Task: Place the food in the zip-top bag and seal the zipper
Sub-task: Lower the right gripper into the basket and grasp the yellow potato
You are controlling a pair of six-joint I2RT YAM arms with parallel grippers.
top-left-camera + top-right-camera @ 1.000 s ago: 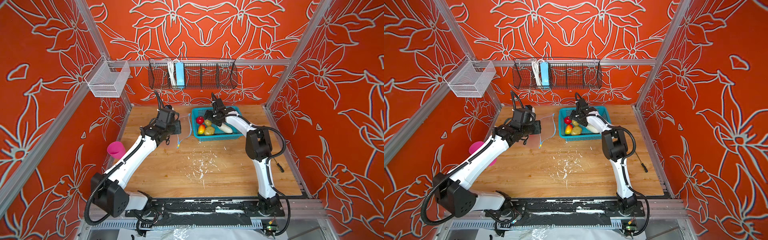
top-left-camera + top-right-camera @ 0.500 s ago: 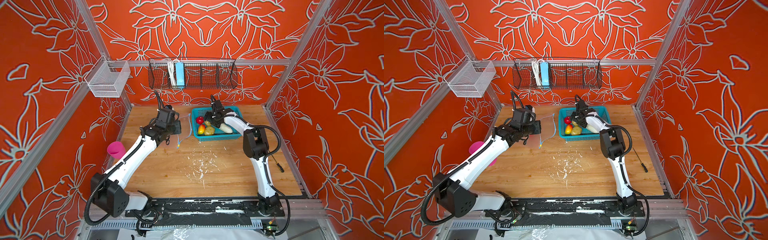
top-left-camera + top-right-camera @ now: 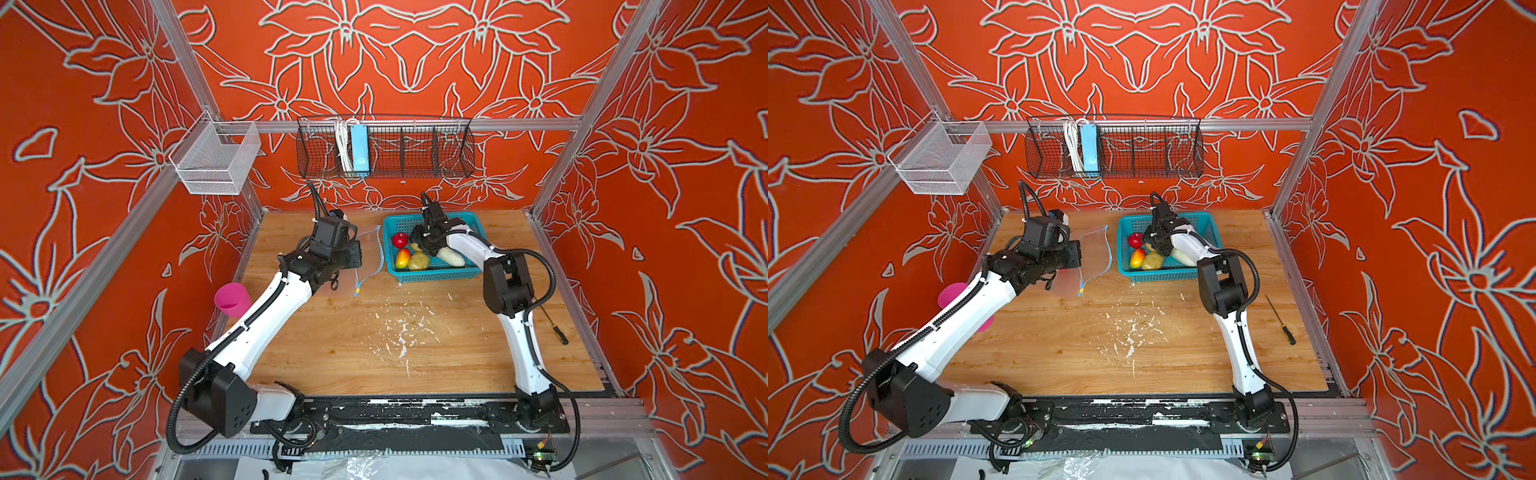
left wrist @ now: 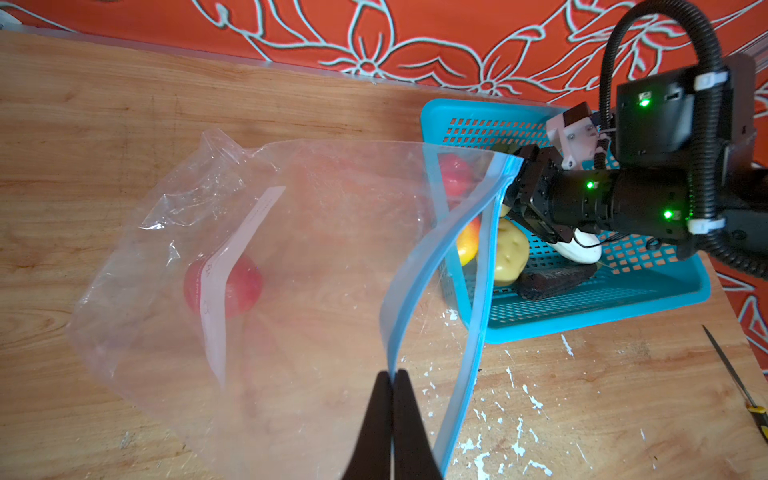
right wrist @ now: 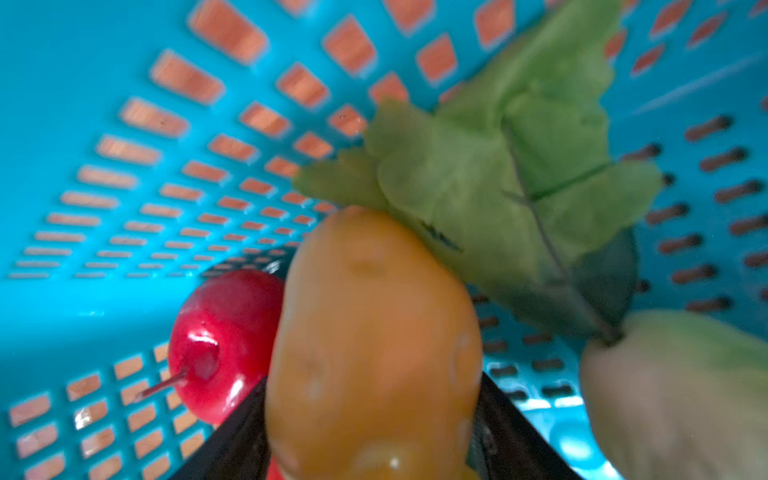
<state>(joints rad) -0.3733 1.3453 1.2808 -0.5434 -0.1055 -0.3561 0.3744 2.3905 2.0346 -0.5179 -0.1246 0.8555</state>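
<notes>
While the left tool (image 4: 392,384) pinches the limp bag's (image 4: 316,232) zipper (image 4: 409,274), the right tool's (image 5: 372,382) jaws flank the likely hard, slick potato's (image 5: 365,307) middle, grip unclear.

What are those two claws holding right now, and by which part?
Left gripper pinches the clear plastic zip-top bag by its blue zipper strip. Right gripper straddles a yellow-tan potato lump; grip uncertain.
</notes>
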